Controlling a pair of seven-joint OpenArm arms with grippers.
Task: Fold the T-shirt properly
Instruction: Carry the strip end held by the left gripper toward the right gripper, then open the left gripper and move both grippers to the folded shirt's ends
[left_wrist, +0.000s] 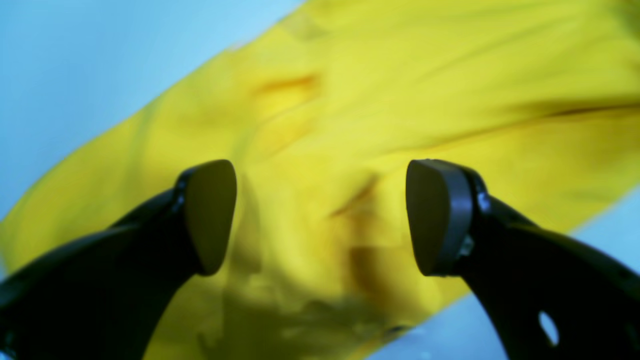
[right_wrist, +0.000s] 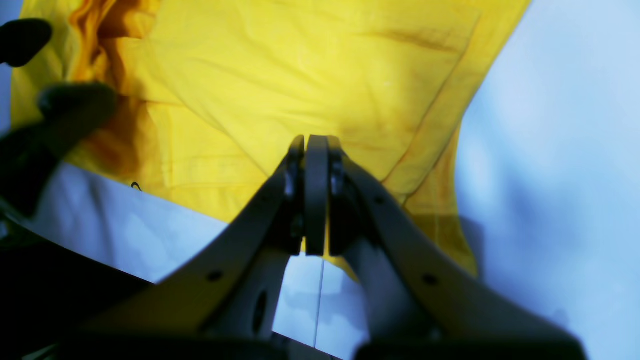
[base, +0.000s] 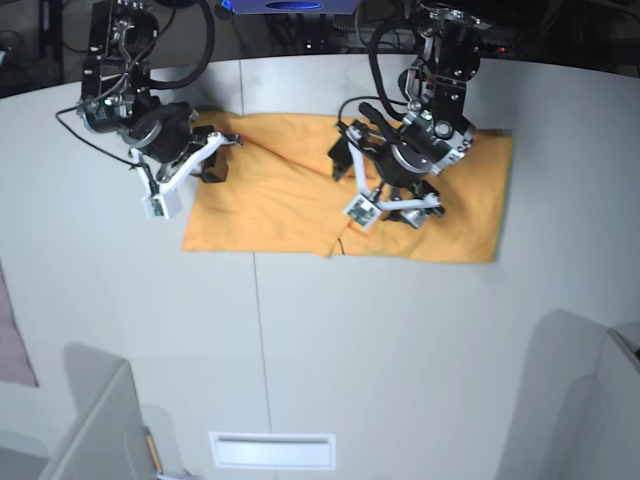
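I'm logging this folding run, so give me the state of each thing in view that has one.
T-shirt: lying on the table, partly folded into a long strip, wrinkled near the middle.
Left end effector: open, above the shirt, holding nothing.
Right end effector: shut, at the shirt's edge; whether it pinches fabric cannot be told.

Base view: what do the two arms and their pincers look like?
Both arms are black, with black cables looping along the upper links. Each pincer has white finger frames: the right pincer and the left pincer. A small white block with a green mark sits near the left one. Up close, the fingers end in dark rounded pads on perforated arms.
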